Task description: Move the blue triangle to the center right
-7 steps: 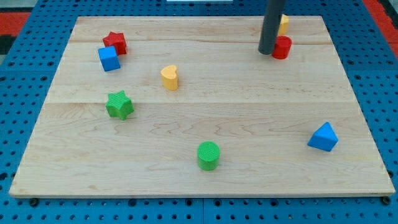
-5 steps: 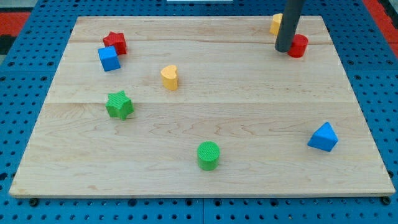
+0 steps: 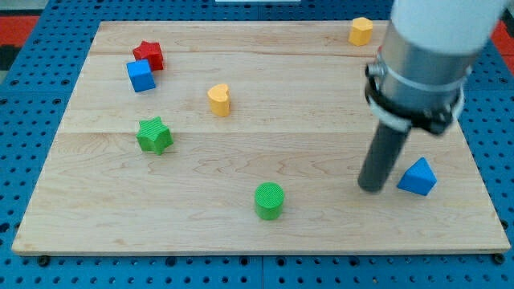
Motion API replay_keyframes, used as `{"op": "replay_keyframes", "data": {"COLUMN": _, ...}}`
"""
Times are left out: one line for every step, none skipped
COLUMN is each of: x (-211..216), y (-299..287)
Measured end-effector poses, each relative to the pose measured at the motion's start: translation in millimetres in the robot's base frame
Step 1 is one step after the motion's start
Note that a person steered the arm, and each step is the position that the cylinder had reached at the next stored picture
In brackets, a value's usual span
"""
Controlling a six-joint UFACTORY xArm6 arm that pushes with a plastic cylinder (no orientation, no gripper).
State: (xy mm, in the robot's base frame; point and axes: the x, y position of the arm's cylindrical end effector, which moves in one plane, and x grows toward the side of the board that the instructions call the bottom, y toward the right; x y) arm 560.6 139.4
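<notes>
Blue triangle [image 3: 418,177] sits just to the view's right of my tip [image 3: 371,188], low on the counter [image 3: 305,144]; no hand here, just a rod

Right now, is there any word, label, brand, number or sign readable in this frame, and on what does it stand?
None: no text can be read anywhere in this view.
The wooden board, the blue triangle, the other coloured blocks and the arm's grey housing above my tip all show plain surfaces.
The blue pegboard around the board carries only holes.
</notes>
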Motion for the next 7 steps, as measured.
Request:
{"op": "replay_keyframes", "data": {"x": 22, "y": 52}}
{"op": "replay_keyframes", "data": {"x": 8, "y": 67}}
{"op": "replay_keyframes", "data": {"x": -7, "y": 69}}
{"op": "replay_keyframes", "data": {"x": -27, "y": 95}}
{"op": "replay_keyframes", "data": {"x": -37, "y": 69}}
{"op": "replay_keyframes", "data": {"x": -39, "y": 24}}
{"op": "replay_keyframes", "data": {"x": -79, "y": 30}}
